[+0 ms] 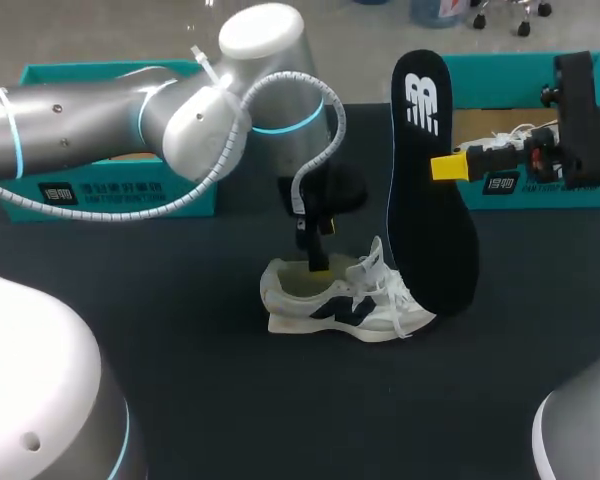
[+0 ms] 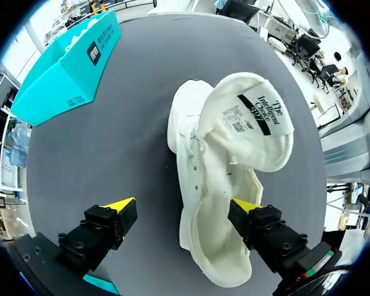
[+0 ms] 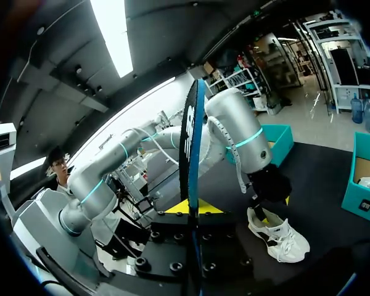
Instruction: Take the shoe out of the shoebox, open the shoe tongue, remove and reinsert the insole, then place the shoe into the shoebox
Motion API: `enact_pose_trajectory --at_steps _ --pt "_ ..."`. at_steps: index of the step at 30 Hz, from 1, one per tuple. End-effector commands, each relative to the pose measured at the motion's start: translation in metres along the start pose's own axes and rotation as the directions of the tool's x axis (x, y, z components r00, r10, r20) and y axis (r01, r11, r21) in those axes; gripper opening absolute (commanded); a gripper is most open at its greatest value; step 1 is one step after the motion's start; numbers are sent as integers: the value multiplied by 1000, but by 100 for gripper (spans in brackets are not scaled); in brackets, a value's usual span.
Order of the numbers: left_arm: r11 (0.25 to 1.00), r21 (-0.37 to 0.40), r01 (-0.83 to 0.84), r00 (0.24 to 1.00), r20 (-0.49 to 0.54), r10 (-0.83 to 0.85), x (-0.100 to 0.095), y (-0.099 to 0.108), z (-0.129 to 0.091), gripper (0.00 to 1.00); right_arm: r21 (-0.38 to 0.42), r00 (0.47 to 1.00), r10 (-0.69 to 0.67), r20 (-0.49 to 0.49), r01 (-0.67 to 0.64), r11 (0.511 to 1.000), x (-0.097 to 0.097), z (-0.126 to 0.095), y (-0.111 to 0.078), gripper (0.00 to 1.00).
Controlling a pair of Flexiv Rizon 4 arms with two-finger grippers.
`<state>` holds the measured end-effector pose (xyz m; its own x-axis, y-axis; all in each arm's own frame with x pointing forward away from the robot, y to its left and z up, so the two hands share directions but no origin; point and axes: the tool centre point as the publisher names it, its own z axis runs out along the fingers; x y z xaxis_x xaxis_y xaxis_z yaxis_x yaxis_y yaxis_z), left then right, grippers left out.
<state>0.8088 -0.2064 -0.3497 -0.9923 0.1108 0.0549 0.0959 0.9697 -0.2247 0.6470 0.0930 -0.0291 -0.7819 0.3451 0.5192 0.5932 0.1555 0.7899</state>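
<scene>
Two hands split the job: left hand (image 2: 183, 206) open, one finger inside the white shoe (image 1: 340, 300) mid-counter (image 1: 180, 330), likely pinning it, while right hand (image 3: 196, 208) grips the black insole (image 1: 430, 190) upright at the shoe's 3 o'clock, probably for reinsertion.

White shoe (image 1: 345, 300), dark letter on its side, flat on the table (image 1: 180, 340), tongue pulled open, black insole (image 1: 432, 200) up on end just beside its toe, pinched in my right gripper (image 1: 445, 166), open teal box (image 1: 510, 68) behind
</scene>
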Motion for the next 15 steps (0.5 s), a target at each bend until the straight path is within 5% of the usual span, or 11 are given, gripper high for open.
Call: enact_pose_trajectory --at_steps 1,8,9,12,13,15 --pt "1000 -11 -5 1000 -18 5 -7 -9 16 96 2 1000 2 -1 -2 1000 -1 2 1 0" --pt "1000 -8 -8 1000 -21 8 -4 -16 22 84 2 1000 2 -1 -2 1000 -1 2 1 0" --pt "1000 -7 -11 1000 -25 11 -4 -16 22 76 2 1000 2 -1 -2 1000 -1 2 1 0" --pt "1000 -7 -20 1000 -24 20 0 -18 23 34 2 1000 2 -1 -2 1000 -1 2 1 0" --pt "1000 -7 -25 999 -28 25 1 -19 24 4 2 1000 2 -1 -2 1000 -1 2 1 0" --pt "1000 -7 -31 999 -34 31 5 -18 25 0 2 1000 2 -1 -2 1000 -1 2 1 0"
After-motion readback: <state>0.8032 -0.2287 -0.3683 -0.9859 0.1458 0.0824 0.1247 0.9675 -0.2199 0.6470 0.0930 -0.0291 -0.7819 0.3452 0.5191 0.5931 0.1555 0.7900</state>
